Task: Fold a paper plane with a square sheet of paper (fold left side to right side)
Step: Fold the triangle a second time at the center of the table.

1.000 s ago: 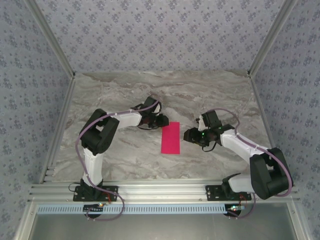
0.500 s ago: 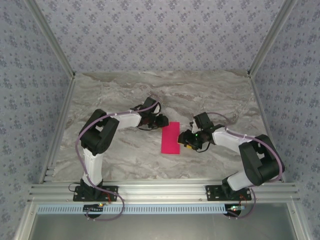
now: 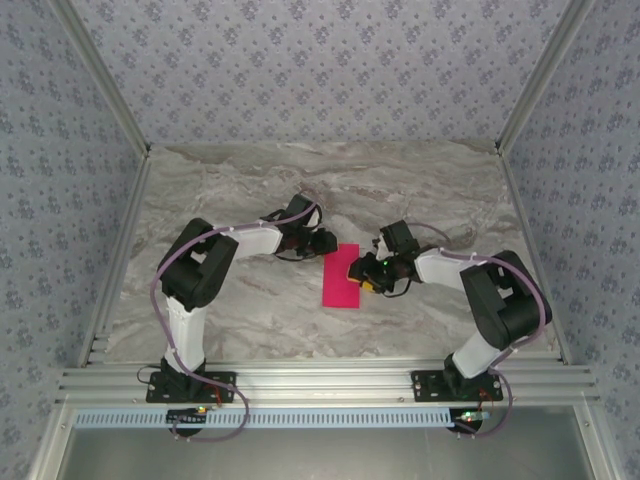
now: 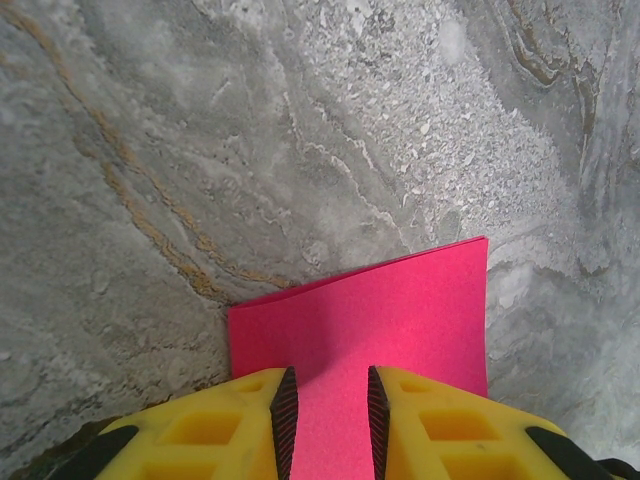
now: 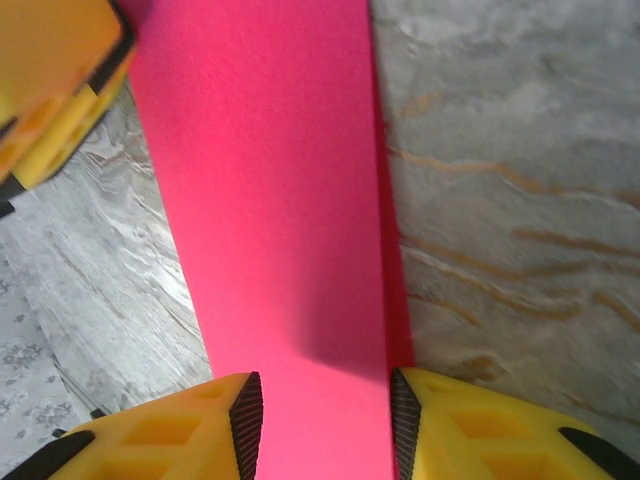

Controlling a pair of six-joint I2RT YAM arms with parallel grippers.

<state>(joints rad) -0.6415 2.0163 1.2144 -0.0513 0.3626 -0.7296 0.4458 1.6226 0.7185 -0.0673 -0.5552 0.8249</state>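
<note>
The square sheet of paper (image 3: pixel 341 277) lies flat on the marble table, folded into a narrow magenta-pink rectangle. My left gripper (image 3: pixel 328 241) is low at its far left corner. In the left wrist view the left gripper (image 4: pixel 327 410) stands a little open, with the paper (image 4: pixel 400 310) flat under the gap. My right gripper (image 3: pixel 362 270) is at the sheet's right edge. The right wrist view has the right gripper (image 5: pixel 322 425) open, straddling the strip of paper (image 5: pixel 270 200) from above. A left finger (image 5: pixel 50 80) sits at the strip's far end.
The marble table (image 3: pixel 250 190) has patterned walls on three sides and an aluminium rail (image 3: pixel 320 385) along the near edge. Both arm bases stand on that rail. Bare marble lies on all sides of the paper.
My right arm has swung left, bringing its gripper from beside the paper to over its right edge, and its jaws have narrowed. The left arm and the paper have not moved.
</note>
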